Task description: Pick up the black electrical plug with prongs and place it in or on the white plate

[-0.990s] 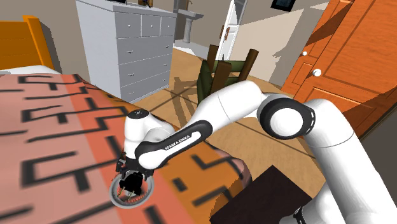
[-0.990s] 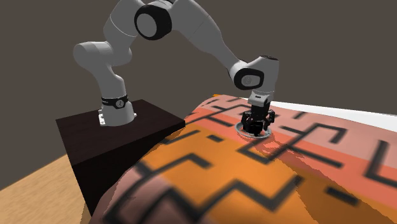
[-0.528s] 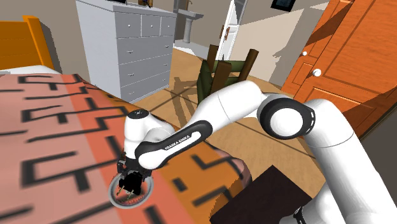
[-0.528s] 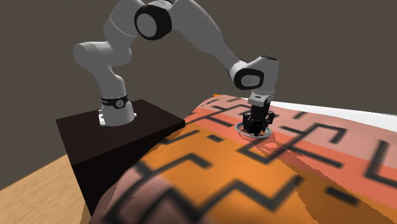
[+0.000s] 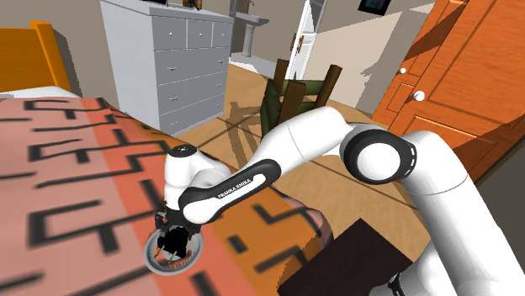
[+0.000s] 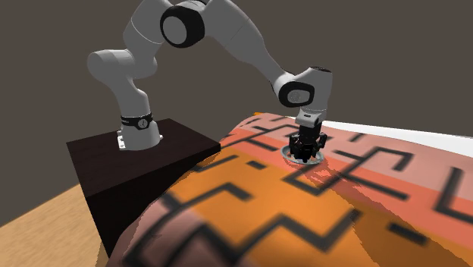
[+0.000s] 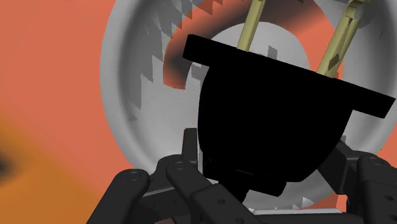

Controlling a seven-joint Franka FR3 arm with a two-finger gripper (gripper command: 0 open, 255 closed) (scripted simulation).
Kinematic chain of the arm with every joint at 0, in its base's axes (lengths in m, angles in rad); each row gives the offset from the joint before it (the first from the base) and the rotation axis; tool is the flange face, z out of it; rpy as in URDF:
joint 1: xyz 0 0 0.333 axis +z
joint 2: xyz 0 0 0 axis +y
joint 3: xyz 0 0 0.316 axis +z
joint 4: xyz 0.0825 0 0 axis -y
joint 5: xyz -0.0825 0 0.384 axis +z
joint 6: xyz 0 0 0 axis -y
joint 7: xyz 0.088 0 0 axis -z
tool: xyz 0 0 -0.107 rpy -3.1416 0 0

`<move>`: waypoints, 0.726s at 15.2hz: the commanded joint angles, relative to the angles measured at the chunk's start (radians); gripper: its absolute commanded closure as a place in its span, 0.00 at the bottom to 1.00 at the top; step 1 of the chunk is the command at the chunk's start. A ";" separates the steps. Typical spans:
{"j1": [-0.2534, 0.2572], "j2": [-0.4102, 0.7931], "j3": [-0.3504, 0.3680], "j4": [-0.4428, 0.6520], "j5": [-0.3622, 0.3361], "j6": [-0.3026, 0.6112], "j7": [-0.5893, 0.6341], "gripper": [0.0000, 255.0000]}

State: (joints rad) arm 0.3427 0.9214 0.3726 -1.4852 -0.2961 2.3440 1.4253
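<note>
In the wrist view a black plug (image 7: 273,121) with two brass prongs (image 7: 249,28) sits between my fingers, which clasp its body from both sides; my gripper (image 7: 268,147) is shut on it. The prongs point sideways across a white plate (image 7: 121,95) lying partly sunk into the orange bedspread. From the shoulder view the gripper (image 5: 174,238) points straight down into the plate (image 5: 154,256), the plug (image 5: 174,245) low over its middle. In the second exterior view the gripper (image 6: 305,149) stands upright on the plate (image 6: 286,158).
The orange bedspread (image 5: 76,185) with black zigzag lines covers the work surface. A grey dresser (image 5: 181,59), a dark wooden chair (image 5: 294,97) and an orange door (image 5: 454,67) stand beyond the bed. The dark stand (image 6: 136,163) is beside the bed.
The hand with the plug has sunk a little toward the plate and shifted slightly. The arm's pose is otherwise the same.
</note>
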 commanded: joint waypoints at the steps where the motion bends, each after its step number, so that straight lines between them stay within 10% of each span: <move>1: -0.002 -0.011 0.003 -0.004 0.002 -0.006 0.000 1.00; 11: -0.022 -0.105 0.030 -0.027 0.027 -0.078 -0.006 1.00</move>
State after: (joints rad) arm 0.3232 0.8287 0.3994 -1.5058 -0.2720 2.2719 1.4192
